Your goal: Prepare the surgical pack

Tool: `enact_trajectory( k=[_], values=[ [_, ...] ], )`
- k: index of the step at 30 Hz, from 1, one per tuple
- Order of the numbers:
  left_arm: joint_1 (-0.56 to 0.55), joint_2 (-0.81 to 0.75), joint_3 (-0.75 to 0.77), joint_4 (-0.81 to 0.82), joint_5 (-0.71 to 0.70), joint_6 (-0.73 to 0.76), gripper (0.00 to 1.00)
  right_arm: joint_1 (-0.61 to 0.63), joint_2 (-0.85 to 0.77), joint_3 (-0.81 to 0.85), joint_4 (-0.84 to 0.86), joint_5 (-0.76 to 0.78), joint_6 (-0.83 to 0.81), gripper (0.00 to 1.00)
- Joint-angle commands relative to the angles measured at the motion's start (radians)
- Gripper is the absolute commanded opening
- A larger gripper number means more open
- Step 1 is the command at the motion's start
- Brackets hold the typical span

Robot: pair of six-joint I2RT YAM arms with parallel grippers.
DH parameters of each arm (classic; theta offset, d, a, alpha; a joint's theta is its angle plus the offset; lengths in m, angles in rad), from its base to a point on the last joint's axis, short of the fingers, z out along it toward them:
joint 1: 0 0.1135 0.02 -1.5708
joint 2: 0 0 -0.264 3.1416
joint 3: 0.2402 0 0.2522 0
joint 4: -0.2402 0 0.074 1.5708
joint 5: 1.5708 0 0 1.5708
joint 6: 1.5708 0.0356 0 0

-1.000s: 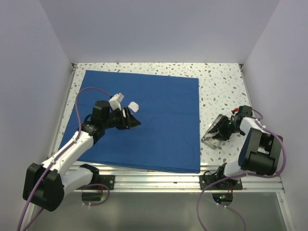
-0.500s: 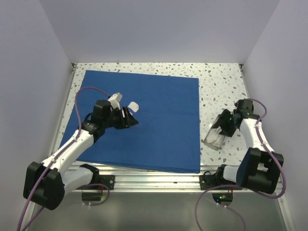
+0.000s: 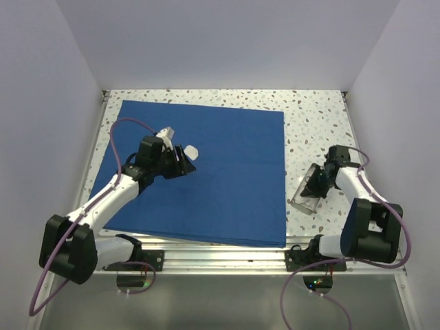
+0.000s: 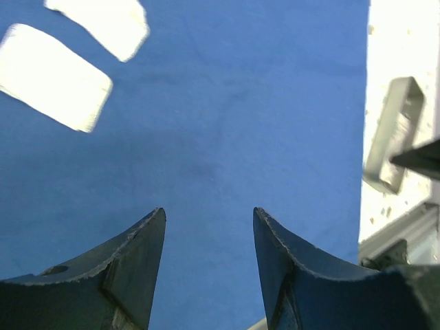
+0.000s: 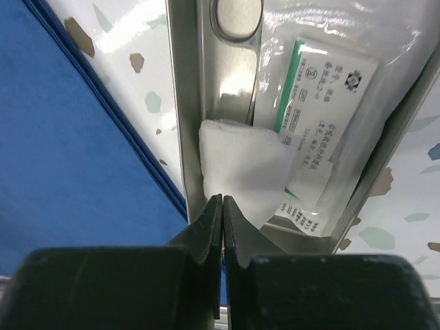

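The royal-blue drape (image 3: pixel 234 172) lies spread over the left and middle of the table. My left gripper (image 3: pixel 184 165) hovers open above the drape (image 4: pixel 227 124) with nothing between its fingers (image 4: pixel 141 240). Two white gauze squares (image 4: pixel 51 75) lie on the cloth ahead of it; one gauze square (image 3: pixel 191 151) shows from above. The silver tray (image 3: pixel 307 194) sits right of the drape. My right gripper (image 5: pixel 223 199) is shut on the edge of a gauze square (image 5: pixel 240 165) inside the tray (image 5: pixel 184 103), beside a clear packet (image 5: pixel 323 89) and a steel instrument handle (image 5: pixel 237 14).
Speckled white tabletop (image 3: pixel 316 117) borders the drape at the back and right. Grey walls close in the left, back and right sides. An aluminium rail (image 3: pixel 227 256) runs along the near edge by the arm bases.
The right gripper closed on the gauze in the tray, and its wrist shifted slightly. The left arm swung a little toward the back, still open.
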Motion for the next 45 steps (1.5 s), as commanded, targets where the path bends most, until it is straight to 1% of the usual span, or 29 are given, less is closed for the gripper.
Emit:
enact_trajectory(
  k=[1,3,5,6,7,9,10,11,12,13,15,17,21,24,26,28,34,41,45],
  values=[
    [-0.005,0.084,0.095,-0.049,-0.108,-0.04,0.58,0.025,-0.034,-0.001,0.029,-0.005,0.02,0.04],
    [-0.005,0.14,0.142,-0.091,-0.187,-0.056,0.59,0.057,-0.072,0.054,0.02,0.044,0.015,0.09],
    [-0.004,0.172,0.182,-0.116,-0.243,-0.075,0.6,0.078,-0.129,0.097,0.002,0.06,0.003,0.17],
    [-0.001,0.199,0.192,-0.131,-0.302,-0.087,0.59,0.101,-0.143,0.135,0.0,0.06,0.0,0.21],
    [0.005,0.213,0.202,-0.138,-0.318,-0.09,0.59,0.115,-0.154,0.154,-0.009,0.055,-0.014,0.37],
    [0.025,0.249,0.218,-0.129,-0.332,-0.092,0.59,0.163,-0.167,0.188,-0.005,0.029,-0.023,0.5],
    [0.036,0.259,0.218,-0.112,-0.318,-0.083,0.59,0.181,-0.166,0.199,0.0,0.002,-0.034,0.59],
    [0.048,0.269,0.209,-0.09,-0.301,-0.072,0.57,0.192,-0.166,0.205,0.008,-0.014,-0.034,0.61],
    [0.074,0.29,0.207,-0.063,-0.28,-0.057,0.56,0.253,-0.169,0.206,0.018,-0.034,-0.034,0.63],
    [0.088,0.299,0.201,-0.041,-0.278,-0.047,0.55,0.273,-0.174,0.202,0.049,-0.051,-0.033,0.64],
    [0.131,0.315,0.17,0.023,-0.231,-0.033,0.54,0.316,-0.18,0.186,0.075,-0.092,-0.028,0.65],
    [0.155,0.325,0.149,0.059,-0.232,-0.018,0.54,0.339,-0.181,0.176,0.095,-0.121,-0.026,0.66],
    [0.162,0.358,0.138,0.105,-0.235,0.008,0.52,0.359,-0.194,0.116,0.135,-0.18,-0.016,0.65],
    [0.162,0.39,0.127,0.161,-0.214,0.019,0.49,0.368,-0.2,0.097,0.155,-0.183,-0.028,0.65],
    [0.163,0.42,0.127,0.19,-0.214,0.023,0.43,0.367,-0.2,0.096,0.152,-0.183,-0.039,0.65],
    [0.165,0.439,0.13,0.197,-0.215,0.022,0.41,0.367,-0.203,0.093,0.15,-0.184,-0.046,0.66],
    [0.165,0.459,0.142,0.195,-0.235,0.025,0.39,0.368,-0.218,0.073,0.161,-0.184,-0.048,0.65],
    [0.166,0.505,0.173,0.166,-0.245,0.023,0.38,0.368,-0.2,0.071,0.177,-0.201,-0.045,0.66],
    [0.169,0.499,0.173,0.157,-0.245,0.02,0.38,0.367,-0.2,0.071,0.18,-0.197,-0.045,0.66]
  ],
)
